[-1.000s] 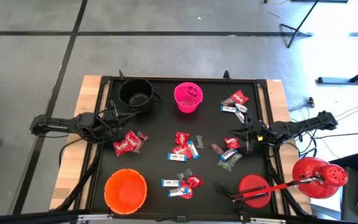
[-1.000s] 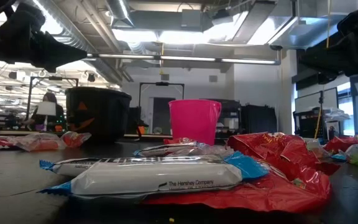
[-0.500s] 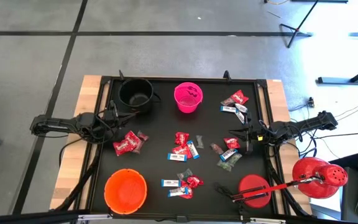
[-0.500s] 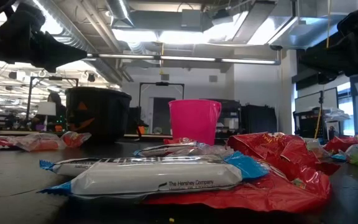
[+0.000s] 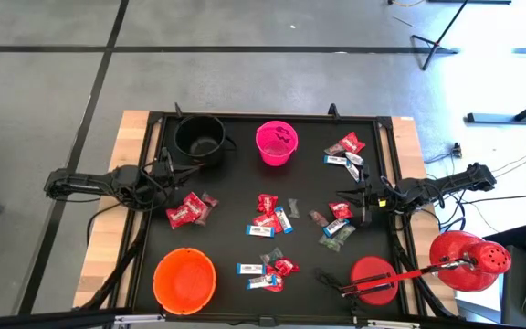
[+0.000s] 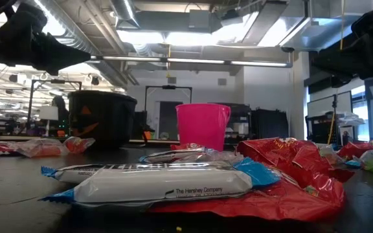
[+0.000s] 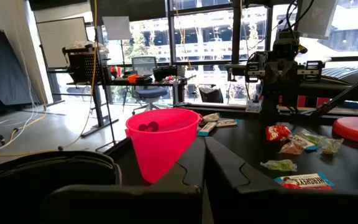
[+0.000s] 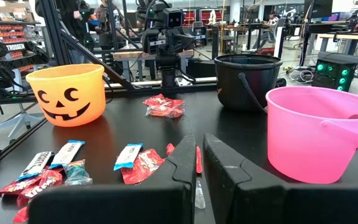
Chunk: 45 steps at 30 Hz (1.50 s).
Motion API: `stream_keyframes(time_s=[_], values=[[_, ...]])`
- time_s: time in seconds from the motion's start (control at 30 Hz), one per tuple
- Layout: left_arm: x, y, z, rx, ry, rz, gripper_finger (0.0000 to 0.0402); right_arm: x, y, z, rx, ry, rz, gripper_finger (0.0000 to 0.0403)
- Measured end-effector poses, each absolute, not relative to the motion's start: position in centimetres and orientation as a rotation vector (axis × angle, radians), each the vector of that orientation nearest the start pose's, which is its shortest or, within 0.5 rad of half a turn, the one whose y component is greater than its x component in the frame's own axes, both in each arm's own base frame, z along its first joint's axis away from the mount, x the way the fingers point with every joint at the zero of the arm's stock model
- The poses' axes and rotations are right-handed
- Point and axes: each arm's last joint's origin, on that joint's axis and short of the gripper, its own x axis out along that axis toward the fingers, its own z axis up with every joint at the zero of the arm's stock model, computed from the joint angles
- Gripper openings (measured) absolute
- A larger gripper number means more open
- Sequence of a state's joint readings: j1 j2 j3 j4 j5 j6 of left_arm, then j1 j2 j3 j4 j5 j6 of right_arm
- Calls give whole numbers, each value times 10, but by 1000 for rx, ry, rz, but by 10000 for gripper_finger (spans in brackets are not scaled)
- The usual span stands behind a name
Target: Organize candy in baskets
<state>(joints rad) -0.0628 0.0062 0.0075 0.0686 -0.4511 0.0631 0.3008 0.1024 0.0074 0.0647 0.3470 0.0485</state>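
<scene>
High view shows us candy (image 5: pixel 265 217) scattered mid-surface among black bucket (image 5: pixel 198 139), pink bucket (image 5: pixel 276 143) and orange bucket (image 5: pixel 184 279); left gripper (image 5: pixel 165 170) and right gripper (image 5: pixel 362 198), both narrow, hold nothing.

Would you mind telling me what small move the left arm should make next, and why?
Probably the left tool should swing toward the red candy pile lying just beside it on the table and descend over it. Both tools rest at the table's edges holding nothing, the right tool included, and the black bucket, the nearest drop-off, looks empty.
</scene>
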Motion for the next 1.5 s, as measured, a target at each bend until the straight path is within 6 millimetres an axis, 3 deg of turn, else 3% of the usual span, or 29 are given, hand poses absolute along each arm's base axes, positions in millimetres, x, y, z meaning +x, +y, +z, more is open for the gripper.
stream_keyframes(time_s=[0.3, 0.6, 0.93, 1.37, 1.5], values=[[95, 7, 172, 44, -56, 390, 2, 100, 20, 173, 77, -67, -77, 28], [95, 7, 172, 44, -56, 390, 2, 99, 15, 180, 107, -133, -231, 28], [95, 7, 172, 44, -56, 391, 2, 96, 8, 175, 47, -81, -518, 28], [95, 7, 172, 44, -56, 390, 2, 102, 8, 166, 6, 14, -574, 28], [95, 7, 172, 44, -56, 390, 2, 104, 9, 178, -8, 20, -596, 28]])
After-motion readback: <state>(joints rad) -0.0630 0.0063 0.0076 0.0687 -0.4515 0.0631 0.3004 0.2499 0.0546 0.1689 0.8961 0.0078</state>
